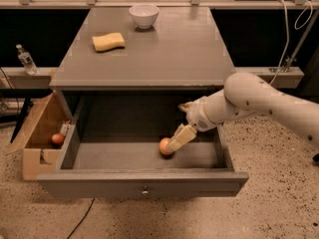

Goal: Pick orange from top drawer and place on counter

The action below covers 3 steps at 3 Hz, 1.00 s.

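The top drawer (99, 183) stands pulled open below the counter (164, 54). The orange (163, 146) lies on the drawer floor, right of the middle. My gripper (174, 143) reaches down into the drawer from the right. Its tip is right at the orange's right side and covers part of it. The white arm (259, 101) comes in from the right edge over the drawer's right wall.
A white bowl (144, 15) and a yellow wavy sponge (108, 41) sit at the back of the counter. An open cardboard box (37, 128) with a darker round fruit (58, 139) stands left of the drawer. A small bottle (26, 59) stands on a ledge at the left.
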Motion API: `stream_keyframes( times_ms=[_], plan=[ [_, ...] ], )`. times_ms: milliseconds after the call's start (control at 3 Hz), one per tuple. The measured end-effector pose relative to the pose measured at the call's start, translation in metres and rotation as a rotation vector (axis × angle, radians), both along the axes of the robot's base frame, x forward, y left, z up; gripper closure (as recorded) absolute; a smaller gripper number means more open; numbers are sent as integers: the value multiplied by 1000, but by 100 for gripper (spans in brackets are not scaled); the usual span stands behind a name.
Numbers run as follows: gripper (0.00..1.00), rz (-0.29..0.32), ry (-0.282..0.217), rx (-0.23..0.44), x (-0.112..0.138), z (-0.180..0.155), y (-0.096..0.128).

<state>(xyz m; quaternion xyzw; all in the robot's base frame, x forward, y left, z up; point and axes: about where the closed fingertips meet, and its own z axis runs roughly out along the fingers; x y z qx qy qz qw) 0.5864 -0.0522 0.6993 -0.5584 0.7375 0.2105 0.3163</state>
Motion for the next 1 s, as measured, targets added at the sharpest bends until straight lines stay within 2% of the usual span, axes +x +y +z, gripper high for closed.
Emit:
stream_keyframes(
  times_ms=[333, 1000],
  plan=[
    [0, -6, 1, 30, 10, -28, 12],
    [0, -36, -8, 79, 8, -66, 25]
  ],
)
